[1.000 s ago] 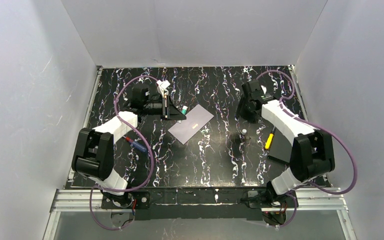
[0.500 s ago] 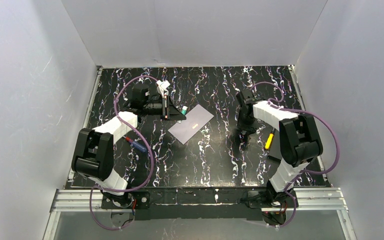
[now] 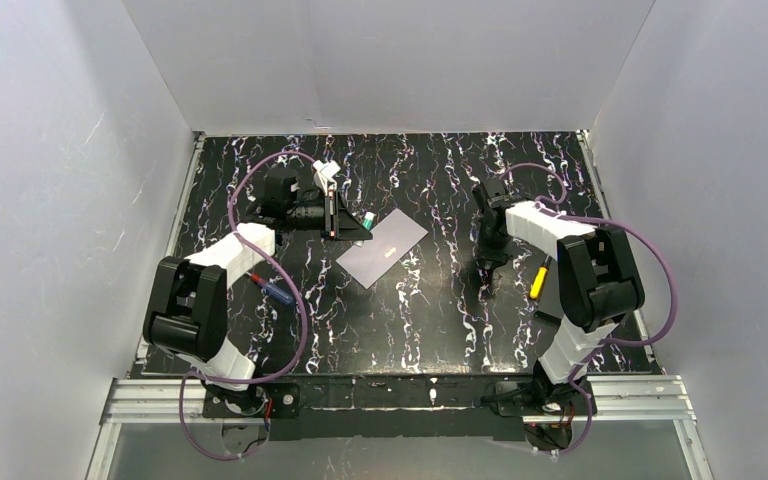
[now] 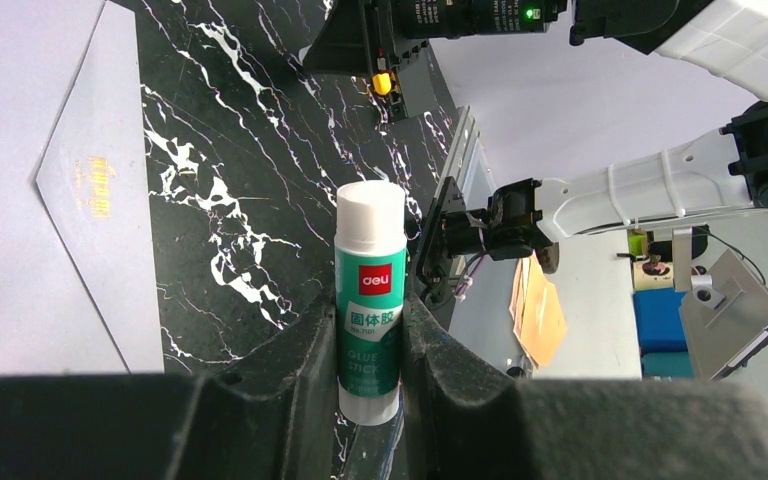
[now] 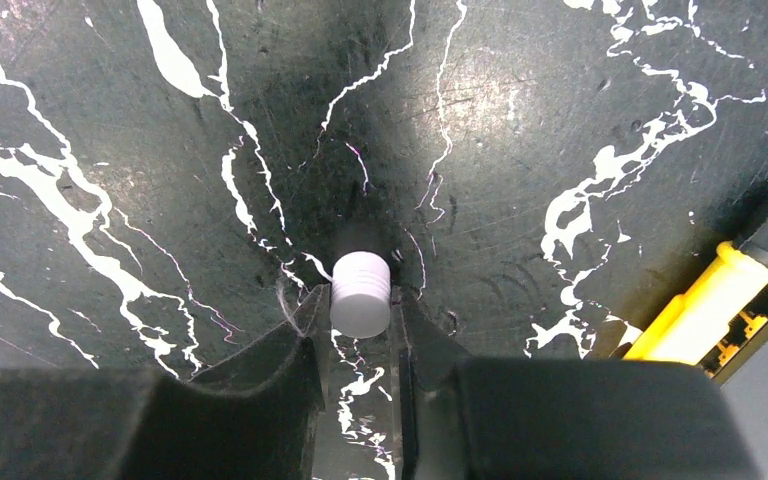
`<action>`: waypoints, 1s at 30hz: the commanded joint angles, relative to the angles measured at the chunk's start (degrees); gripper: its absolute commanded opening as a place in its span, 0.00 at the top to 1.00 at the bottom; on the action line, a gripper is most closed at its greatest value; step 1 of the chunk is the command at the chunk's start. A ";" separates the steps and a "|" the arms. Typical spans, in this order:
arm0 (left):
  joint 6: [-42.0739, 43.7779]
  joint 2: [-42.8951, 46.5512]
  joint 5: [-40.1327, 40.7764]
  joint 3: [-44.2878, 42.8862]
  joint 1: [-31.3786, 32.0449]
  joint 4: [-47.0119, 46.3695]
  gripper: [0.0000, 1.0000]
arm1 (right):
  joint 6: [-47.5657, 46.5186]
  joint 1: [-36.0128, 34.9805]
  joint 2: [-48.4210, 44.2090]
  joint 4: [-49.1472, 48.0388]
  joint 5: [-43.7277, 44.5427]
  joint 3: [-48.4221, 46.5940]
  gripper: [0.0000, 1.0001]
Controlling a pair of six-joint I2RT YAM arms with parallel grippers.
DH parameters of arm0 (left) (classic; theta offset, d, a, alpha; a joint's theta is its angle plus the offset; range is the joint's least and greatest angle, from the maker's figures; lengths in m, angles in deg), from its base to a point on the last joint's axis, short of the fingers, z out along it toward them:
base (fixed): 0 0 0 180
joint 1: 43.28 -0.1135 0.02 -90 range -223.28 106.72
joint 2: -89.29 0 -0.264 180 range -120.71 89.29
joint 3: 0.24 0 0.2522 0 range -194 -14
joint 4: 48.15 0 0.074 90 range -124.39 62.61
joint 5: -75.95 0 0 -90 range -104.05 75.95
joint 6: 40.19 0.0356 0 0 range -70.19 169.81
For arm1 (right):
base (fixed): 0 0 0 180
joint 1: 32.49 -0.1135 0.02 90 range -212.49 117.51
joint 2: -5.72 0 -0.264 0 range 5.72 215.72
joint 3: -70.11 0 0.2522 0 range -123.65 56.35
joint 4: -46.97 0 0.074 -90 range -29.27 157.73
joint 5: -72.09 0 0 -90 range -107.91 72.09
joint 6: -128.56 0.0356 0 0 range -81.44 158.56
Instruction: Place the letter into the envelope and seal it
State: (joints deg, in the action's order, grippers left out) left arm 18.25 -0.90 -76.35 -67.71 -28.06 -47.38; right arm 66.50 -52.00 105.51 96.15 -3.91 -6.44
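Note:
The pale lavender envelope lies flat mid-table; its flap with a gold mark shows in the left wrist view. The letter is not in view. My left gripper is shut on a green-and-white glue stick, held just left of the envelope's far corner. My right gripper points down at the table to the right of the envelope. Its fingertips sit on both sides of a small white ribbed cap that stands on the table.
A yellow screwdriver lies beside a flat black rectangle just right of my right gripper. A blue and red screwdriver lies by the left arm. White walls close in the black marbled table.
My right arm swung in and came down over the white cap, which earlier stood free on the table. In the last half second it barely moved. The left arm and glue stick stayed still.

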 commanded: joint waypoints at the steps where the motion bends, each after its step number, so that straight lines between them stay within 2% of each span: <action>1: 0.70 1.27 -1.07 -1.57 0.18 0.58 1.00 | -0.51 0.35 -0.52 -0.70 0.84 -2.12 0.78; 6: 0.99 0.89 -1.62 -1.95 0.46 0.60 1.00 | -1.59 0.35 -1.37 1.03 1.13 -4.02 0.91; 9: 1.84 0.73 -1.86 -2.46 1.34 0.60 1.00 | -3.14 0.35 -2.15 2.01 -1.00 -5.69 0.90; 11: 2.84 0.35 -2.10 -2.89 2.39 0.60 1.00 | -4.30 0.35 -2.21 3.77 -4.52 -7.58 0.95; 19: 15.37 -3.20 0.42 -3.05 9.64 1.83 1.00 | -2.49 0.48 -6.82 6.94 -26.71 -8.80 0.98; 22: 22.69 -3.22 3.23 -2.51 12.32 2.96 1.00 | -0.47 0.69 -9.42 5.23 -37.35 -8.26 0.98; 27: 29.48 -1.54 5.40 -3.37 14.12 6.58 1.00 | 2.79 0.70 -13.10 0.70 -52.54 -6.84 0.98; 30: 36.69 -1.46 7.76 -5.81 15.59 14.73 1.00 | 7.22 0.70 -15.40 -5.07 -58.40 -4.19 0.99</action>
State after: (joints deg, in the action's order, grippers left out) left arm 43.43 -4.88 -71.50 -70.12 -13.92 -41.92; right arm 68.25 -51.58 93.93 98.21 -48.10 -12.89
